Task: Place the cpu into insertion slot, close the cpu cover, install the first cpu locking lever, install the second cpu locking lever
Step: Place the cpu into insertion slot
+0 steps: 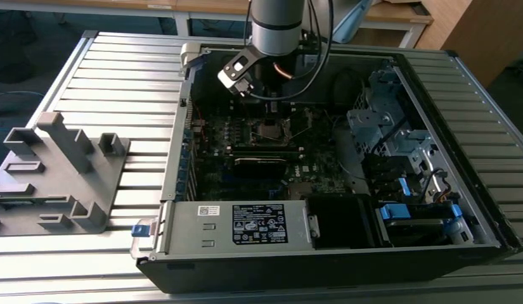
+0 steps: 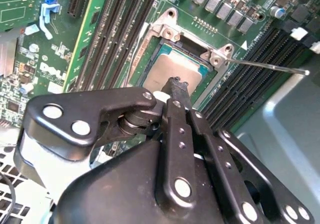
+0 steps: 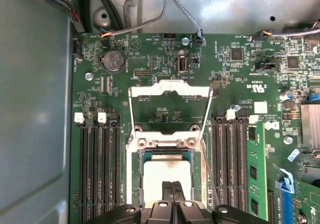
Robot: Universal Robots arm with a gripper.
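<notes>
The cpu (image 3: 167, 168), a dull silver square, lies flat in its socket on the green motherboard (image 3: 165, 49); the second wrist view shows the cpu (image 2: 172, 68) too. The cpu cover (image 3: 170, 87), a silver frame with an open window, stands swung up from its hinge beside the socket. A thin metal locking lever (image 3: 209, 171) runs along one side of the socket, unlatched, and a second lever (image 2: 265, 66) sticks out over the memory slots. My gripper (image 3: 172, 190) is shut, its black fingertips (image 2: 176, 86) together right over the cpu's near edge, nothing seen between them. In the exterior view the arm (image 1: 276, 25) reaches down over the socket (image 1: 268, 131).
The open computer case (image 1: 464, 145) lies on a slatted metal table. A power supply (image 1: 244, 225) fills the near wall. Memory slots (image 3: 97, 169) flank the socket. A black block (image 1: 259, 162) sits just below it. A grey fixture (image 1: 58, 171) stands at the exterior view's left.
</notes>
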